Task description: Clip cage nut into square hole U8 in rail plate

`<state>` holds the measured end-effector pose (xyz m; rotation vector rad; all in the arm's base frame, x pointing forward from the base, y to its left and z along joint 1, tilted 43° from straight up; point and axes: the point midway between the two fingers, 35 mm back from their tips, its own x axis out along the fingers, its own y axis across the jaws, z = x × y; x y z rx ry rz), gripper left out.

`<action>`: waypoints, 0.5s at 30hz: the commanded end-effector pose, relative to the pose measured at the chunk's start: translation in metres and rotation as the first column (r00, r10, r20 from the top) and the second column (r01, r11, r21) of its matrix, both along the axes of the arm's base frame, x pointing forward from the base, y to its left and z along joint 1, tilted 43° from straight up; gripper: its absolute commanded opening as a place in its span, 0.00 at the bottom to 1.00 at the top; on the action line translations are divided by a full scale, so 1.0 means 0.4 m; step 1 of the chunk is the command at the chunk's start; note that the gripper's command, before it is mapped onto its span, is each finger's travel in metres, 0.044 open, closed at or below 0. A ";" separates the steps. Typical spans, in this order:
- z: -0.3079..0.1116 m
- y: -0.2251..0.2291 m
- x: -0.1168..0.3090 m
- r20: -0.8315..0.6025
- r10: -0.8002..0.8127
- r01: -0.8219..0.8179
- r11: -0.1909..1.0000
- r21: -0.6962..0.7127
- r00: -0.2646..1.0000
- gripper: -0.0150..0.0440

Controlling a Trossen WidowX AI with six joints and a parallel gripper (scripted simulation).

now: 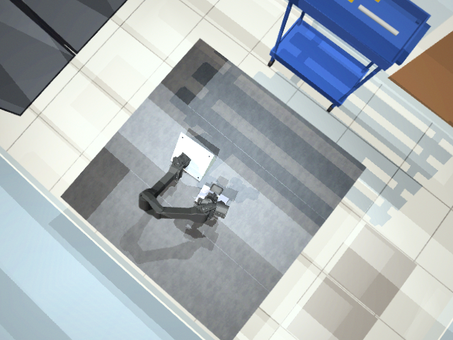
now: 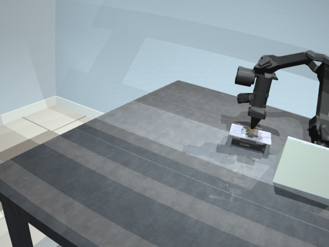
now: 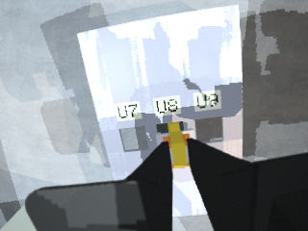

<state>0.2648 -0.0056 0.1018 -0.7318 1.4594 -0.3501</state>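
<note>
The yellow cage nut (image 3: 178, 150) (image 2: 248, 128) with orange edges is between my fingertips. My gripper (image 3: 177, 146) (image 2: 252, 128) is shut on it and points down at the rail plate (image 3: 159, 53) (image 2: 235, 128). In the wrist view the nut covers most of the square hole marked U8; a dark part of the hole (image 3: 166, 127) shows at the nut's far end. The nut is low, at or just above the plate top. Whether its wings are in the hole, and whether it touches the plate, I cannot tell.
The hole U7 (image 3: 133, 139) and the hole U9 (image 3: 209, 129) lie either side of U8. The plate stands raised on side legs. A pale box with a sloped side (image 2: 303, 167) (image 1: 192, 151) stands close by, beside the arm's base.
</note>
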 end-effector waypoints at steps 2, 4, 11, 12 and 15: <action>-0.003 0.000 0.000 0.003 -0.003 0.003 1.000 -0.014 1.000 0.30; -0.004 0.000 0.000 0.005 -0.002 0.002 1.000 -0.020 1.000 0.30; -0.005 0.001 0.000 0.008 -0.002 0.002 0.999 -0.033 1.000 0.30; -0.006 0.002 0.000 0.009 -0.001 0.002 0.999 -0.037 1.000 0.30; -0.007 0.002 0.000 0.010 -0.001 0.001 0.999 -0.043 1.000 0.30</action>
